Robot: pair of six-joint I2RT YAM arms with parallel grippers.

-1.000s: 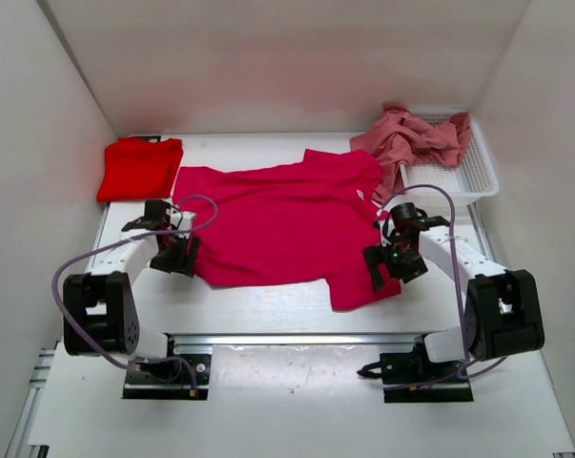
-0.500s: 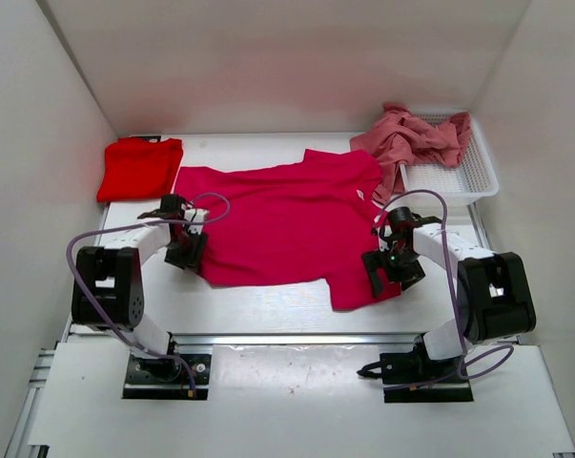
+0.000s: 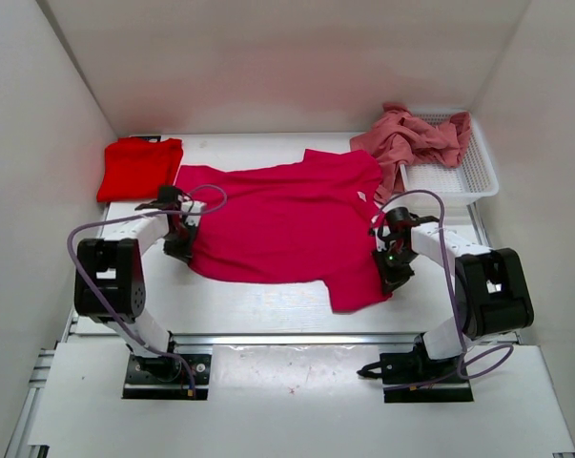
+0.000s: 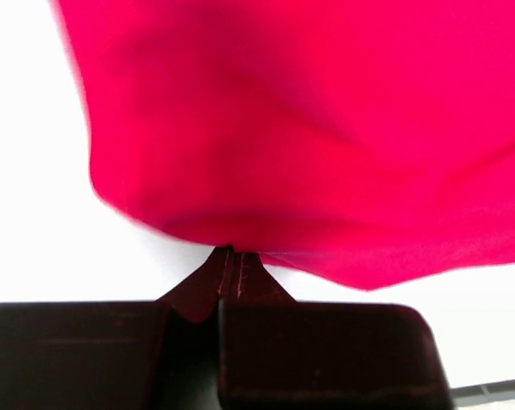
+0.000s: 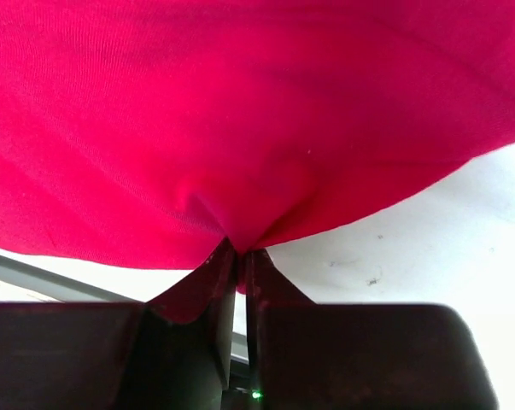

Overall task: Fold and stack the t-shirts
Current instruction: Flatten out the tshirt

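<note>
Two grippers are each clamped on the same garment. The left gripper (image 4: 227,259) has its jaws pressed together, and the left wrist view shows a small pinch of cloth caught between the tips, with the fabric bulging away from them toward 12 o'clock. The right gripper (image 5: 238,256) is likewise closed, with a pucker of cloth drawn into the narrow slit between its jaws and creases fanning out from that spot.

What both hold is the crimson-magenta t-shirt (image 3: 287,224). It lies spread across the middle of the table (image 3: 268,310), with its collar end toward 3 o'clock. Seen from above, the left gripper grips the shirt's edge at about 8 o'clock. The right gripper grips it at about 4 o'clock, at the outer edge of the near sleeve. The other sleeve points toward 1 o'clock. Most of the cloth rests flat, with slight ripples near the two pinched spots.

Farther out, at the table's 10 o'clock corner, the bright red t-shirt (image 3: 139,168) sits folded into a neat rectangle, just beside the spread shirt's far left corner. At 2 o'clock the salmon-pink t-shirt (image 3: 411,138) lies crumpled, draped over the left rim of the white mesh basket (image 3: 480,174), its lower folds hanging close to the spread shirt's far sleeve.
</note>
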